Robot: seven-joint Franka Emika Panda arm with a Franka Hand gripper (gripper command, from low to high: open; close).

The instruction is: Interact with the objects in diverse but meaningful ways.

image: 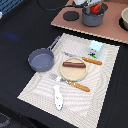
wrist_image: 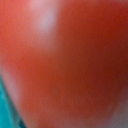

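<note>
At the far end of the exterior view my gripper (image: 93, 7) is shut on the red tomato (image: 96, 8), holding it just above a dark grey pot (image: 92, 19). The tomato (wrist_image: 65, 60) fills nearly the whole wrist view, blurred and very close, and my fingers are hidden there. On the woven mat lie the grey long-handled saucepan (image: 40, 60) (partly off its left edge), the brown sausage (image: 74, 64) on the wooden plate (image: 75, 74), the white-and-blue fish (image: 58, 97) and the light blue milk carton (image: 95, 48).
A brown board (image: 110, 27) at the back carries the pot, a black disc (image: 71, 16) and a white bowl (image: 125, 19). An orange-handled fork (image: 75, 84) and knife (image: 89, 60) flank the plate. Dark tabletop surrounds the mat (image: 35, 87).
</note>
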